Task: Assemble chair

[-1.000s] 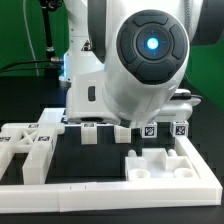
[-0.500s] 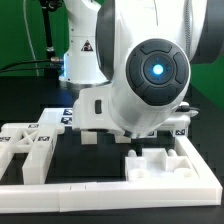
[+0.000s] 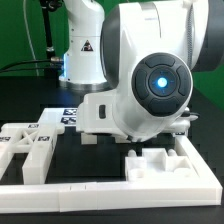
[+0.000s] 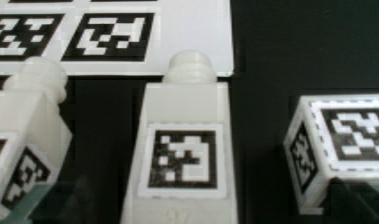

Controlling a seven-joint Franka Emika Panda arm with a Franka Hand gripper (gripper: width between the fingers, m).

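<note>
Arm [image 3: 150, 85] hides the gripper

Whether the fingers are apart or together cannot be told. Ahead of them lies the marker board [image 4: 97, 35], nearer a tagged chair leg [image 4: 186, 140], with a cube-topped post [image 4: 355, 140] just beside it

Behind me stands a plain green wall [image 3: 20, 30], a thin whitish cable [image 3: 47, 40] hanging before it. Beneath me spreads a matte black surface [image 3: 100, 158], edged by a long white rail [image 3: 100, 187].
</note>
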